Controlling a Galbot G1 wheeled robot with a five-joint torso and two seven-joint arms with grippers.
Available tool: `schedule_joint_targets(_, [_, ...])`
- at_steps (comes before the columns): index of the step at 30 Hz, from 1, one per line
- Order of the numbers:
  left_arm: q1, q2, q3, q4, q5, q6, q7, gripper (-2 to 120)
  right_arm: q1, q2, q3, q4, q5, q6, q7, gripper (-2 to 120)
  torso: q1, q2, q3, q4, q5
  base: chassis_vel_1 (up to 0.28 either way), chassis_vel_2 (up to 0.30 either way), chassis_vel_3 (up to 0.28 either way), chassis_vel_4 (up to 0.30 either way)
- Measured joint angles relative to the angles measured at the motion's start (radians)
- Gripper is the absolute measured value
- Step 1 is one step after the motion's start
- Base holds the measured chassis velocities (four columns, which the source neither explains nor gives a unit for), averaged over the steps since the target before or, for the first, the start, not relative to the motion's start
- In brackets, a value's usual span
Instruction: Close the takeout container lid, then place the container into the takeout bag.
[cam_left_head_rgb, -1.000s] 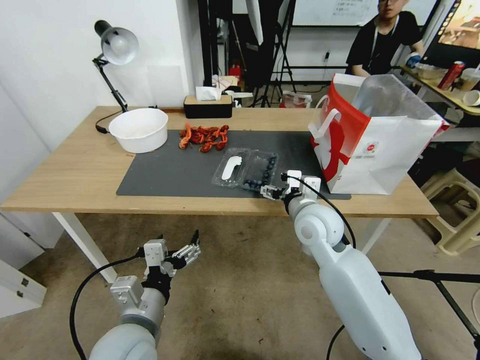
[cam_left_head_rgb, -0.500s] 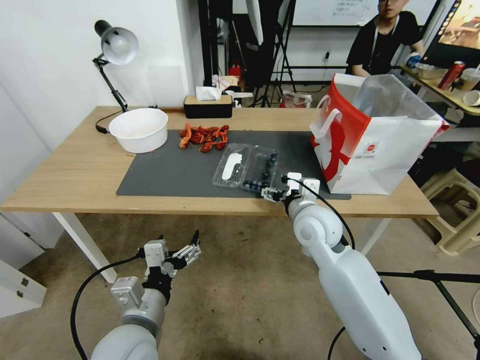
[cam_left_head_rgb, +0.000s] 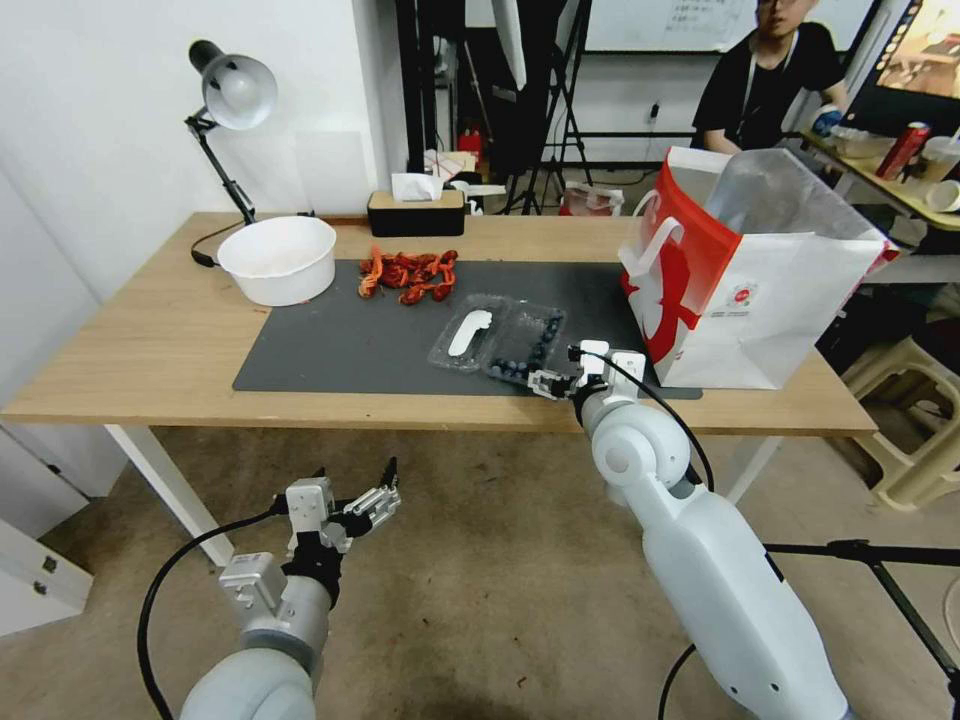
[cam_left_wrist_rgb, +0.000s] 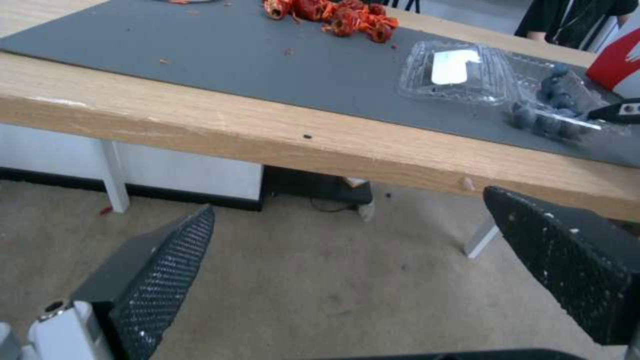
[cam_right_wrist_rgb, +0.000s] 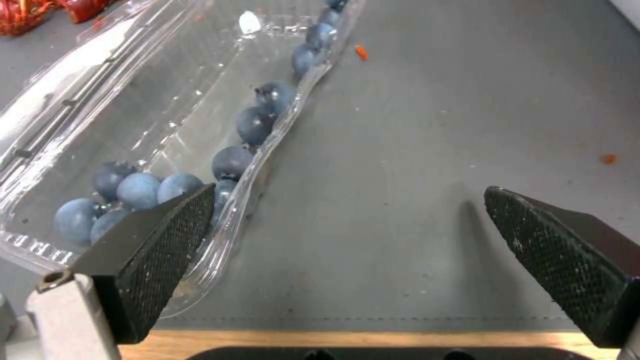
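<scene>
On the dark mat (cam_left_head_rgb: 340, 350), takeout container (cam_left_head_rgb: 525, 350) lies open, lid (cam_left_head_rgb: 465, 338) flat beside the berry half. Right gripper (cam_left_head_rgb: 548, 384), fingers wide, sits at its near corner; left gripper (cam_left_head_rgb: 372, 500) idles, open, below the table. Suggest getting under the lid's outer edge and folding over the hinge, base steadied.

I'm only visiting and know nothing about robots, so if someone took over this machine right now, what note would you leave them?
Right gripper: jaws open, at the near corner of the takeout container on the grey mat, holding nothing.
Left gripper: jaws open, parked low in front of the table.
The lid lies flat open, blueberries inside.
Takeout bag stands open to the right.
Done: nothing. Left: close lid, bag container.
</scene>
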Motion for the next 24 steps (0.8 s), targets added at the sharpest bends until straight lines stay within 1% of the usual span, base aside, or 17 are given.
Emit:
schedule_joint_targets(12, [-0.004, 0.000, 0.003, 0.007, 0.002, -0.010, 0.000, 100, 0.000, -0.048, 0.023, 0.005, 0.027, 0.000, 0.004, 100, 0.000, 0.000, 0.000, -0.0001, 0.0000, 0.000, 0.000, 0.000, 0.000])
schedule_joint_targets(24, [-0.003, -0.001, 0.004, 0.007, 0.002, -0.013, 0.001, 100, 0.000, -0.062, 0.032, 0.006, 0.029, 0.000, 0.002, 100, 0.000, 0.000, 0.000, 0.0000, 0.0000, 0.000, 0.000, 0.000, 0.000])
